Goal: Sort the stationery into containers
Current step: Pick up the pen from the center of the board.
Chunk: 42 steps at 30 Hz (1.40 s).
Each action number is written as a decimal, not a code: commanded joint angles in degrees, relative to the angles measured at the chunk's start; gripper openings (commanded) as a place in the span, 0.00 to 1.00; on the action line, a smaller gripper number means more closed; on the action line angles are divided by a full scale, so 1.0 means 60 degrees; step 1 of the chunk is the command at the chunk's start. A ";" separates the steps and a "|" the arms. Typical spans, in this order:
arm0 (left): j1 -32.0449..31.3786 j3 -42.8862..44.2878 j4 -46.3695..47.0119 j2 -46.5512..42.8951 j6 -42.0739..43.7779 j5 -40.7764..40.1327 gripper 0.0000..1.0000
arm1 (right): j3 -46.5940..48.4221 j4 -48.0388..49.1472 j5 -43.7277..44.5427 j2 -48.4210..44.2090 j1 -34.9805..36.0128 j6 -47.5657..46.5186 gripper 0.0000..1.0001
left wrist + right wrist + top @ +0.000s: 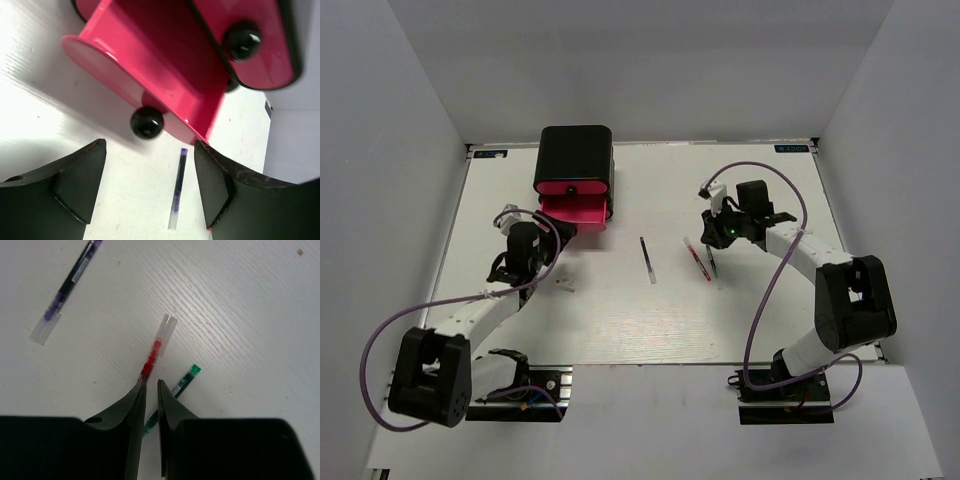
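Glossy pink drawer (pixel 150 60), round blk knob (pixel 146 122).

Open pink drawer (pixel 574 212) sticks out from black cabinet (pixel 576 152). Blocks way just ahead of left end effector (pixel 150 147), whose fingers stand wide apart. Drawer's round knob (pixel 146 123) right in front. Near side of worktop (pixel 620 320) bare, lots of room. Dark blue pen (pixel 647 260) lies alone in middle, room both sides. Red pen (pixel 152 354) and green pen (pixel 184 381) lie close together with tight gap. Right end effector (pixel 150 381) tips right at them. Walls (pixel 400 150) box in left, right and far side.
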 commanded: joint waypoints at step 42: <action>-0.0061 -0.1558 -0.4189 -0.5081 0.0280 0.1277 0.92 | 0.1834 -0.0823 -0.0663 0.0798 0.0894 -0.2393 0.00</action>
